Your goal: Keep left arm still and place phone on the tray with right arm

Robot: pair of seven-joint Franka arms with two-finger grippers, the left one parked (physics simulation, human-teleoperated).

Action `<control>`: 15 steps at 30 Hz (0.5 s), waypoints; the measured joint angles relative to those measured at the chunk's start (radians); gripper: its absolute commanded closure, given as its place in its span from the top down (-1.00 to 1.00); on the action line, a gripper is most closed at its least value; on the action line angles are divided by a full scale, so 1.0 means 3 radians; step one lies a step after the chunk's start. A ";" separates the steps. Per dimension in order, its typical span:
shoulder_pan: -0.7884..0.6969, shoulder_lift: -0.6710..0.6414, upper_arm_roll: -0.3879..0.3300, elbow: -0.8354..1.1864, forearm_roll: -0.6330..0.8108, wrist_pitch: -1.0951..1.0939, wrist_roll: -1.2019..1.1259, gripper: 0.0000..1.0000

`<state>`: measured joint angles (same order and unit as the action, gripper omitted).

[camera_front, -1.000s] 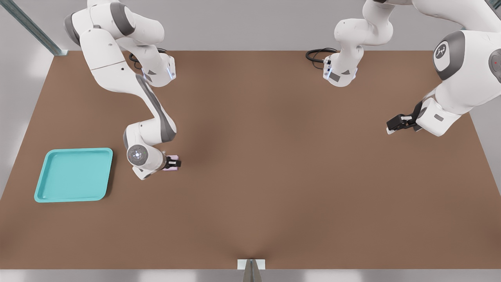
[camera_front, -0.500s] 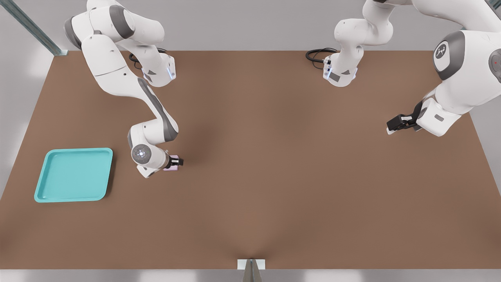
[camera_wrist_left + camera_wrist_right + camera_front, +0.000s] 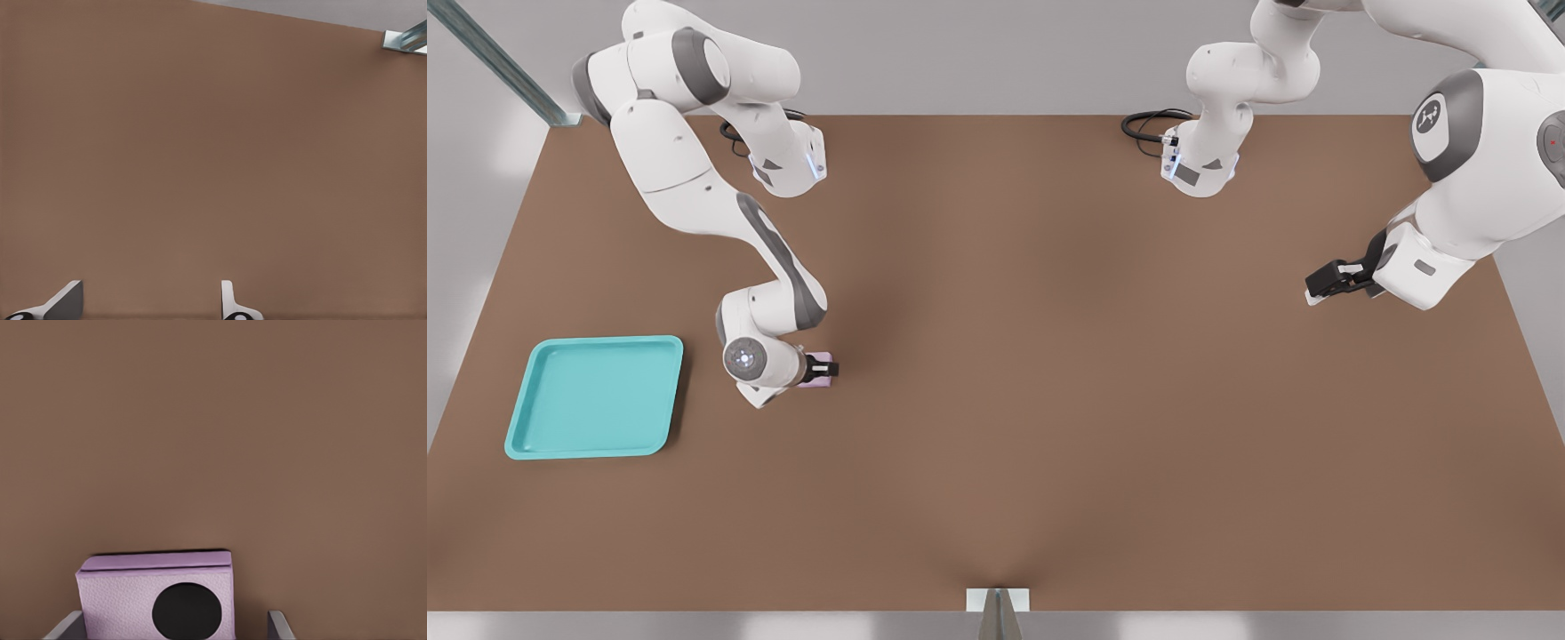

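**Phone between the fingers, tray standing apart**

While the right arm [image 3: 694, 191] is bending down over the brown table [image 3: 1049, 400], its gripper [image 3: 819, 368] is sitting low at the phone [image 3: 823, 364], just above the tabletop. In the right wrist view the phone [image 3: 159, 597] is showing as a pale pink block with one black round lens facing the camera, and a grey fingertip [image 3: 67, 628] is standing at each side of it. The finger on one side is lying right against the phone's edge, while the other is showing a narrow strip of table between itself and the phone, so the jaws are looking part-open around the phone rather than clamped on it; whether they are pressing it I cannot tell.

The tray [image 3: 525, 418] is lying flat on the table toward the front view's left, well apart from the phone, with the arm's wrist between them. Nothing is lying in the tray.
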<state>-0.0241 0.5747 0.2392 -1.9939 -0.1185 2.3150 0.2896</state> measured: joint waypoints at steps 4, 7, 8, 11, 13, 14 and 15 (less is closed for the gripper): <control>-0.0002 0.0005 0.0000 -0.0013 0.0001 -0.0006 -0.0030 0.90; 0.0001 0.0005 0.0000 -0.0027 0.0001 -0.0010 -0.0049 0.79; 0.0001 0.0005 0.0000 -0.0032 0.0001 -0.0011 -0.0055 0.79; 0.0002 0.0005 0.0000 -0.0041 0.0001 -0.0030 -0.0071 0.78; 0.0001 0.0005 0.0000 -0.0042 0.0002 -0.0044 -0.0080 0.69; 0.0002 0.0005 0.0000 -0.0043 0.0002 -0.0050 -0.0085 0.63; 0.0003 0.0005 0.0000 -0.0043 0.0004 -0.0054 -0.0091 0.61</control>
<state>-0.0233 0.5761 0.2392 -2.0067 -0.1172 2.2987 0.2623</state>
